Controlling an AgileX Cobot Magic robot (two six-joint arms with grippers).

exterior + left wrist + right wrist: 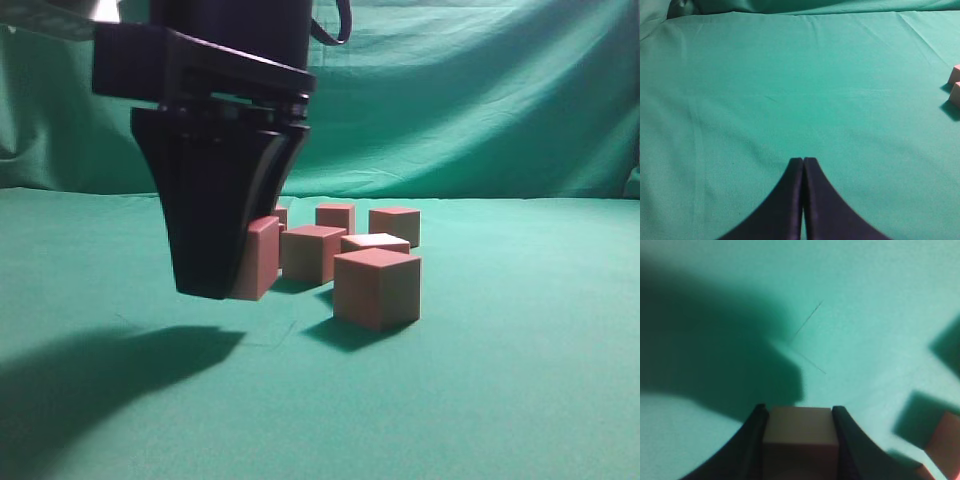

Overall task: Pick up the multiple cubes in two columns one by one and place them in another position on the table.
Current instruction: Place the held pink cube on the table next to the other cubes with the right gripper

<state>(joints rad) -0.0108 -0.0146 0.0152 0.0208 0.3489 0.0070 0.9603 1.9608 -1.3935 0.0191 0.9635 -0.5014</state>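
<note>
Gripping one cube (pixel 799 432) aloft, your right gripper (pixel 799 415) should lower straight, clear of the group (pixel 376 287) at three o'clock.

Right claw (pixel 215 290): matte black throughout, two broad fingers (pixel 190 200) tapering downward from a wide top to blunt, squared tips. Above them a flat black crossbar housing with angular edges, small fasteners dimly visible under its lip. Upper body black, cylindrical, with a black cable (pixel 335 25) looping at its side. Left claw (pixel 803 162): same black finish, two smooth curved fingers narrowing to slim tips.
</note>
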